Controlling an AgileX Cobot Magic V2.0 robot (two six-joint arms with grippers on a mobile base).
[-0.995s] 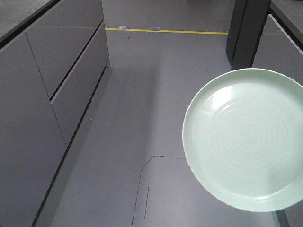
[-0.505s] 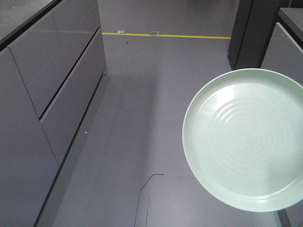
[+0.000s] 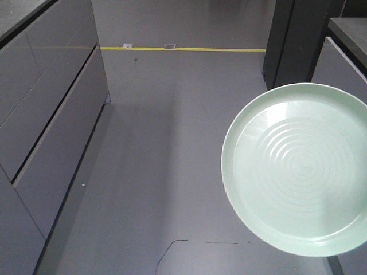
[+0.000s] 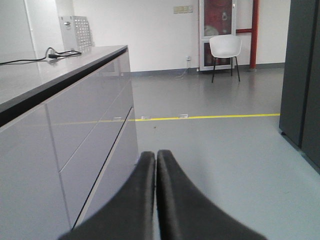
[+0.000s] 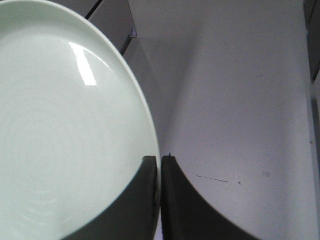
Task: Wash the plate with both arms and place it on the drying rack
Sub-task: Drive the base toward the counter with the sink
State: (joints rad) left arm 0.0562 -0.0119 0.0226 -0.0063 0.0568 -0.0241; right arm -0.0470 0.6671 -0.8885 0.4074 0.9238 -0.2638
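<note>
The pale mint-green plate [image 3: 298, 169] with concentric rings hangs in the air at the right of the front view, face toward the camera, above the grey floor. It also fills the left of the right wrist view [image 5: 65, 130]. My right gripper [image 5: 159, 159] is shut on the plate's rim, one finger on each side of the edge. My left gripper [image 4: 156, 154] is shut and empty, its jaws pressed together, pointing down the aisle. The drying rack is out of view. Neither arm shows in the front view.
Grey cabinets with drawer fronts [image 3: 40, 120] line the left; their counter top [image 4: 45, 70] carries a cable and a white box. A dark tall unit [image 3: 295, 43] stands at the right. A yellow floor line [image 3: 183, 49] crosses ahead. A white chair [image 4: 225, 50] stands far back.
The whole scene has shifted: the left cabinets have slid left and nearer, the yellow line has moved down the view. The plate keeps the same place in the front view.
</note>
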